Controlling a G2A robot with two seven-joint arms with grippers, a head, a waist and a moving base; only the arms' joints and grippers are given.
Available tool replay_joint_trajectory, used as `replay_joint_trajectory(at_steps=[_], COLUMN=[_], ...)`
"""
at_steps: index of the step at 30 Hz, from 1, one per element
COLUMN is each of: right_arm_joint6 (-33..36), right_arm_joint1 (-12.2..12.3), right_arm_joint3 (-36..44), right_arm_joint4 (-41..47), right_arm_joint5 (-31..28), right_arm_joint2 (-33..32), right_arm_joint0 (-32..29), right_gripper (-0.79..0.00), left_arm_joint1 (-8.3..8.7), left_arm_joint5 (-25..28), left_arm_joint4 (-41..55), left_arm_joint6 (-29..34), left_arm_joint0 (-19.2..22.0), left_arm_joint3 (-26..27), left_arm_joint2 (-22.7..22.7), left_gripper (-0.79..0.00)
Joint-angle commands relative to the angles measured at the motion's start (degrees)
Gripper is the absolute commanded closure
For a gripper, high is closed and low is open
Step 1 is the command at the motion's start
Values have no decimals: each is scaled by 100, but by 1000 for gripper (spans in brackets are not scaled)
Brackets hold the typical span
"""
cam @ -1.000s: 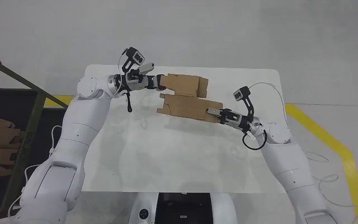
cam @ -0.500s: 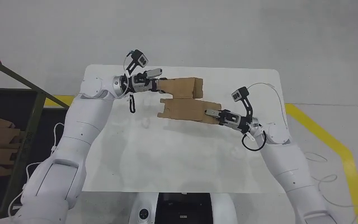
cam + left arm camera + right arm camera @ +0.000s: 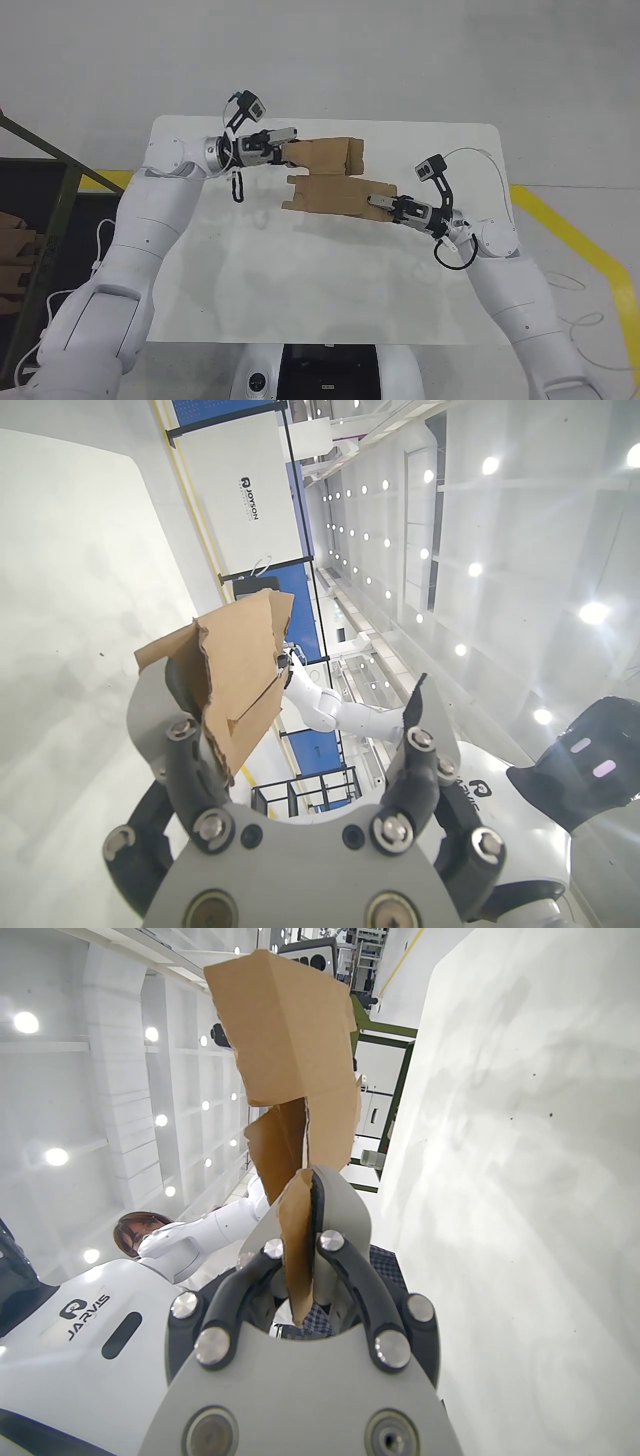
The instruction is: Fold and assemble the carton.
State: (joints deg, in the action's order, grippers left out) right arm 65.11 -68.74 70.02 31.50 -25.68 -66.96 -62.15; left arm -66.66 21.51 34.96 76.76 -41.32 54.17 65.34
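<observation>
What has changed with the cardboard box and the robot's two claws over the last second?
The left claw turned at the wrist and its fingers began to close. It still stands open, with one finger against the end of the carton. The carton's far panel shifted slightly toward the left arm. The right claw stayed shut on the carton's other end, roughly where it was over the table.

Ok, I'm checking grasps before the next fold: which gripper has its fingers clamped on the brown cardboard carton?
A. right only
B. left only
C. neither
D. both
A: the right gripper pinches a flap of the brown cardboard carton between shut fingers, while the left gripper has its fingers wide apart, one merely against the carton's edge.
</observation>
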Motion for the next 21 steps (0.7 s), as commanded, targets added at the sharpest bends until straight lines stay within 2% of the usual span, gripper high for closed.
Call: replay_joint_trajectory(at_steps=[1, 8, 10, 14, 18, 19, 20, 21], right_arm_joint6=[9, 39, 43, 44, 6, -18, -48, -90], right_arm_joint1=[2, 8, 10, 12, 16, 16, 16, 18], right_arm_joint3=[-6, -2, -4, -4, -13, -11, -19, -32], right_arm_joint4=[1, 12, 16, 31, 27, 39, 48, 46], right_arm_joint5=[8, 21, 22, 12, 31, 15, 7, -9], right_arm_joint2=[2, 14, 14, 16, 11, 4, -6, -22], right_arm_joint0=[6, 10, 12, 15, 26, 27, 25, 23], right_gripper=[0, 0, 0, 0, 0, -154, -610, -785], left_arm_joint1=[-1, -4, -5, -8, -16, -19, -22, -26], left_arm_joint5=[20, 33, 36, 26, -50, -69, -90, -126], left_arm_joint4=[-82, -300, -346, -374, -229, -171, -89, 3], left_arm_joint6=[-52, -165, -194, -221, -157, -142, -134, -116], left_arm_joint0=[5, 22, 31, 39, 41, 40, 37, 29], left_arm_joint3=[-11, -58, -69, -82, -61, -55, -48, -45], left_arm_joint2=[-19, -83, -96, -112, -109, -101, -86, -74], left_gripper=[-271, -203, -163, -15, 0, 0, 0, 0])
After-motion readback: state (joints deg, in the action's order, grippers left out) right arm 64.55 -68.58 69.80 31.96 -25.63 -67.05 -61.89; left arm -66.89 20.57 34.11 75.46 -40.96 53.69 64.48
